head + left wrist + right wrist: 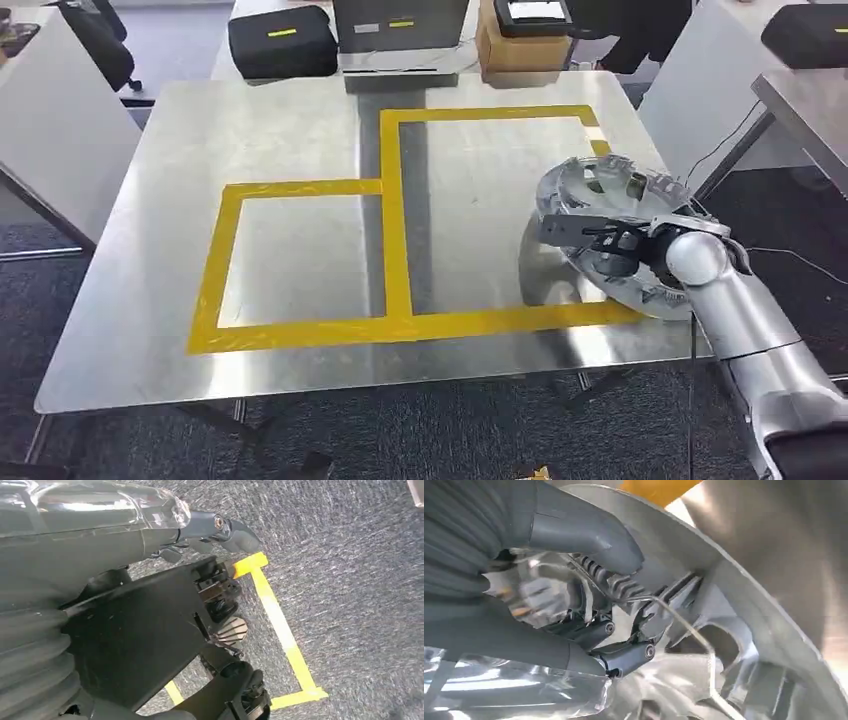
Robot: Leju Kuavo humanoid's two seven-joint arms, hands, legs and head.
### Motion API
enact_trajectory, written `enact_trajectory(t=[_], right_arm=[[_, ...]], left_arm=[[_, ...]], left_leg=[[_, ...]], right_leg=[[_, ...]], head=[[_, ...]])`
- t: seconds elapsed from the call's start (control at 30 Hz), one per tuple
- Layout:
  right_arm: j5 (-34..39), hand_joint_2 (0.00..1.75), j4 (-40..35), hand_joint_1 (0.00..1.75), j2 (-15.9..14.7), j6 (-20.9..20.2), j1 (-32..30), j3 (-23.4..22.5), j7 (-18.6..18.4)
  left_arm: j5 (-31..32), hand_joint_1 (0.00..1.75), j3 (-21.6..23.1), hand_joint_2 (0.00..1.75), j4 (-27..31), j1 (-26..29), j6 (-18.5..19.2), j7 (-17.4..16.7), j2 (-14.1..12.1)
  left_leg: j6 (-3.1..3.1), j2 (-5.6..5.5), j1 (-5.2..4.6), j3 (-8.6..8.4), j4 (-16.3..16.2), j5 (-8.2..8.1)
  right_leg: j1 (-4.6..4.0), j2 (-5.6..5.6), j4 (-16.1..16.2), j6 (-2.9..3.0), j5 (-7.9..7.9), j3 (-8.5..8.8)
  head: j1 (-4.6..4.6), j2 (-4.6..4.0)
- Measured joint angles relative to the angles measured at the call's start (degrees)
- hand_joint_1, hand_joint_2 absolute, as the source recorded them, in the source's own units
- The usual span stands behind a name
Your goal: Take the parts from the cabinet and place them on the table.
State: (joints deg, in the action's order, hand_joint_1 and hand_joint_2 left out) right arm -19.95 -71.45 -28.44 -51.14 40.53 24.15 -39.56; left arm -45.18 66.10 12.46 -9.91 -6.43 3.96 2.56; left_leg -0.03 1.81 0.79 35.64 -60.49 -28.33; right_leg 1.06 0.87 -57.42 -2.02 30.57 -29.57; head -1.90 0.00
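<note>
Now the right hand (612, 243) grips the part (618, 232) low over the table (300, 130), fingers clamped on its rim; release remains. Left hand (220, 600) hangs, grasp unclear.

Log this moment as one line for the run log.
right hand: grips round silver part | part: at table's right edge, over yellow tape | left hand: holds nothing

You see even bright indoor light, soft glare on the steel table (300, 110), a faint shadow under the round part (620, 235), close wrist pictures blurred, plastic wrap shining white.
</note>
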Motion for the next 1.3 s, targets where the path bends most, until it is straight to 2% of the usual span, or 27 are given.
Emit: enact_trajectory(t=[0.03,0.1,0.17,0.23,0.3,0.4,0.53,0.63,0.9,1.3], right_arm=[[3.88,1.75,-0.02,1.75,0.78,0.92,0.96,1.22,0.0],[15.23,1.75,-0.9,1.75,2.3,5.23,3.86,4.89,0.0],[29.53,1.75,-2.52,1.75,4.69,13.55,8.87,11.56,-0.04],[40.01,1.75,-4.09,1.75,7.02,21.52,14.15,19.48,-0.04],[44.77,1.75,-5.91,1.75,8.44,25.51,17.67,26.73,0.15],[45.24,1.75,-7.67,1.75,9.19,26.73,20.44,33.87,1.28],[44.65,1.75,-9.44,1.75,10.17,26.31,24.1,41.28,2.29],[44.54,1.75,-10.05,1.75,10.19,26.31,24.94,45.07,2.43],[43.88,1.75,-10.47,1.75,10.1,26.29,26.78,51.54,2.4],[43.62,1.75,-10.6,1.75,9.84,26.33,27.94,57.25,2.4]], left_arm=[[-0.24,0.0,0.0,1.75,0.0,-0.01,-0.04,0.0,-0.02],[-0.75,0.0,-0.02,1.75,0.0,0.17,-0.26,0.07,-0.15],[-1.05,0.0,-0.04,1.75,-0.04,0.25,-0.48,0.37,-0.35],[-1.09,0.0,-0.04,1.75,-0.04,0.19,-0.66,0.66,-0.48],[-1.12,0.0,-0.04,1.75,-0.02,0.18,-0.79,0.68,-0.48],[-1.14,0.0,-0.04,1.75,-0.02,0.31,-0.81,0.66,-0.48],[-1.16,0.0,-0.04,1.75,-0.04,0.38,-0.87,0.63,-0.59],[-1.14,0.0,-0.04,1.75,-0.04,0.41,-0.94,0.63,-0.61],[-1.14,0.0,-0.04,1.75,-0.04,0.49,-1.29,0.2,-0.61],[-1.12,0.0,-0.04,1.75,-0.04,0.69,-1.4,-0.02,-0.61]], left_leg=[[0.0,0.22,-0.07,0.06,0.01,0.0],[0.0,1.12,-0.19,0.1,0.17,-0.03],[-0.01,2.12,-0.3,0.07,0.32,-0.06],[-0.01,2.29,-0.27,-0.1,0.39,-0.05],[0.0,1.83,-0.19,-0.35,0.42,0.02],[-0.13,0.71,-0.14,-0.12,0.43,0.2],[-0.2,0.12,-0.08,-0.06,0.44,0.24],[-0.24,-0.34,-0.02,-0.03,0.44,0.27],[-0.16,-1.42,-0.02,-0.03,0.42,0.44],[-0.21,-1.87,0.03,-0.03,0.42,0.52]], right_leg=[[0.0,0.13,-0.04,0.0,-0.02,-0.06],[0.01,0.65,-0.11,0.05,-0.12,-0.17],[0.04,1.46,-0.19,0.2,-0.3,-0.53],[0.06,1.74,-0.18,0.3,-0.37,-0.71],[0.04,1.36,-0.17,0.3,-0.36,-0.66],[0.03,0.5,-0.17,0.43,-0.26,-0.64],[0.04,0.26,-0.07,0.46,-0.25,-0.54],[0.05,0.0,-0.02,0.48,-0.23,-0.46],[0.06,-0.61,0.12,0.48,-0.23,-0.23],[0.06,-0.88,0.12,0.42,-0.18,-0.14]], head=[[-0.07,0.0],[-0.22,0.0],[-0.15,0.0],[0.15,0.0],[0.33,0.0],[0.2,0.0],[0.17,0.0],[0.07,0.0],[0.07,0.0],[0.11,0.0]])
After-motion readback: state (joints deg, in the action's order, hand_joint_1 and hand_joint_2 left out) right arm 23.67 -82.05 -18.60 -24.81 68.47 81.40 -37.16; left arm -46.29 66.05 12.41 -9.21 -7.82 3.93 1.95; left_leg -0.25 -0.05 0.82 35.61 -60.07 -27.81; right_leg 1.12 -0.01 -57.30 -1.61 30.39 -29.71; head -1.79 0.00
